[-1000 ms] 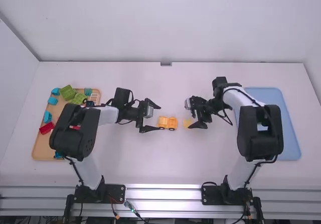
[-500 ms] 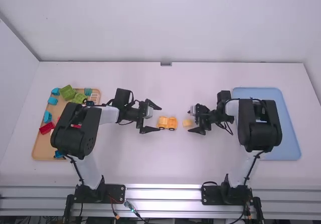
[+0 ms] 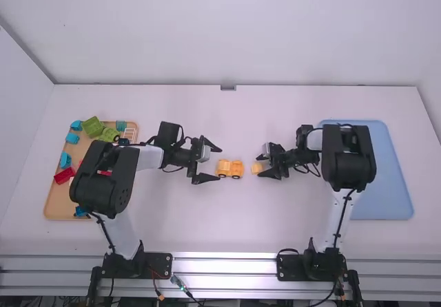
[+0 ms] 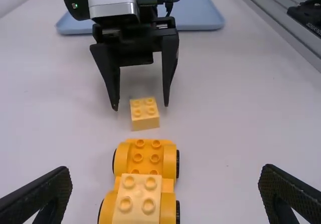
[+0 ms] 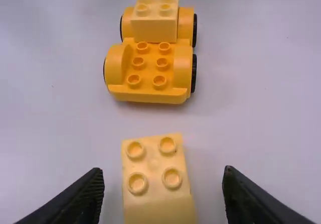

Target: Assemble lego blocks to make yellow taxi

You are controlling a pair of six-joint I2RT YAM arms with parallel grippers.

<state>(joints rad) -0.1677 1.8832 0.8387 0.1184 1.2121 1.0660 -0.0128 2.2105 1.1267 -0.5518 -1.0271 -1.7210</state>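
My right gripper (image 4: 141, 106) stands wide, its fingers either side of the loose block (image 5: 155, 163) and holding nothing, as far as I can tell (the high view is a poor judge of so small a gap). The block lies flat on the table, studs up, just beside the low end of the car base (image 5: 148, 71). I take that spacing as deliberate: room to grip it by its sides, then a short carry onto the free studs, where it likely extends the taxi's body.

My left gripper (image 3: 220, 163) is spread wide too, empty, around the end that carries the pale block (image 5: 154, 25). It seems posted there to steady the base when I press down. I'd centre the right fingers before closing; an off-square pinch could twist the block and make the studs miss.

Spare pieces sit in the wooden tray (image 3: 52, 207); the blue tray (image 3: 396, 183) is behind my right arm. I make out no label on the yellow pieces, though a black fitting (image 4: 307, 17) bears small pale print.
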